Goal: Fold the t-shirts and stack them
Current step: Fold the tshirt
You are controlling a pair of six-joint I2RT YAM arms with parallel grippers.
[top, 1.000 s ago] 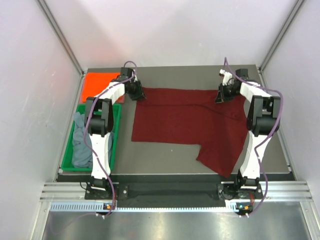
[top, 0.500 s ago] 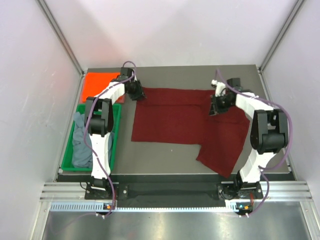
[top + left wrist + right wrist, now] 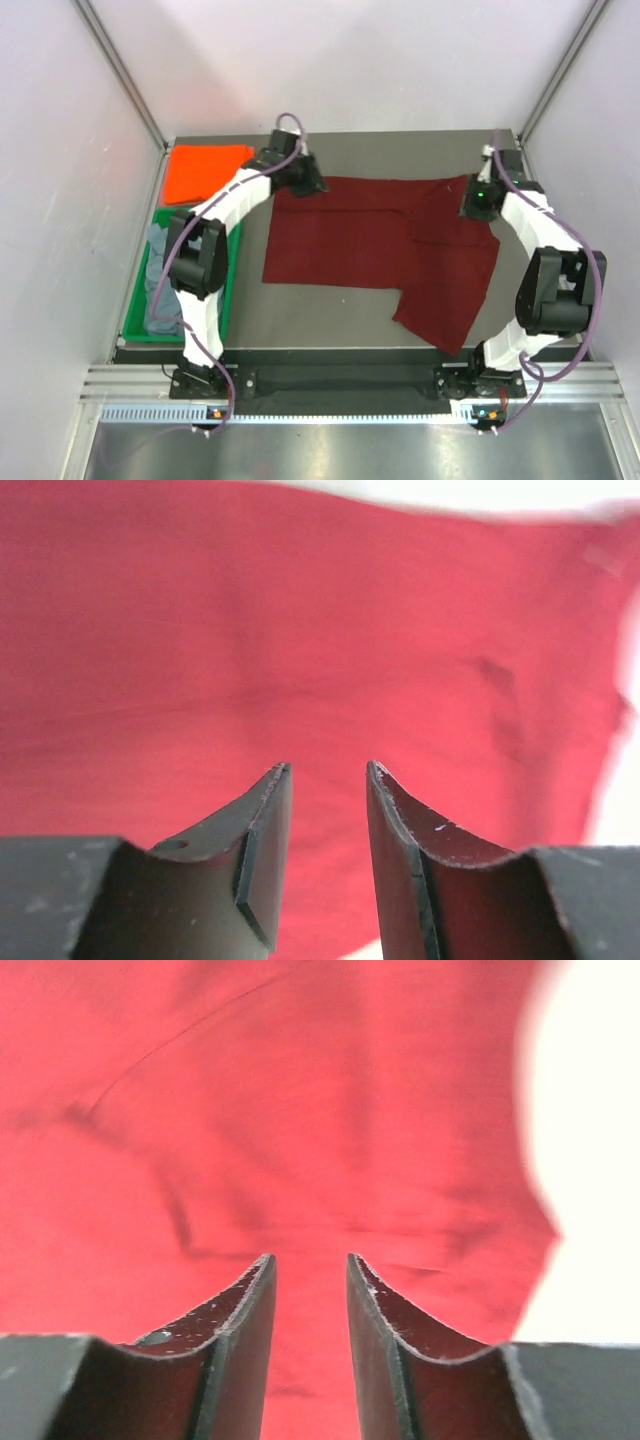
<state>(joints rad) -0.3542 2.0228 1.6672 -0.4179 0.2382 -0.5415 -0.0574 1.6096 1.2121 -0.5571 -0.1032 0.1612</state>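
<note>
A dark maroon-red cloth t-shirt (image 3: pixel 370 240) is found partly folded at the middle of the grey table (image 3: pixel 310 315). The left gripper (image 3: pixel 306 181) is positioned at its far left corner and the right gripper (image 3: pixel 478 198) at its far right. Both are seen narrowly parted, with nothing held. A bright orange t-shirt (image 3: pixel 205 170) lies folded at the far left. A grey-blue t-shirt (image 3: pixel 162 285) lies crumpled in the green plastic tray (image 3: pixel 150 336).
</note>
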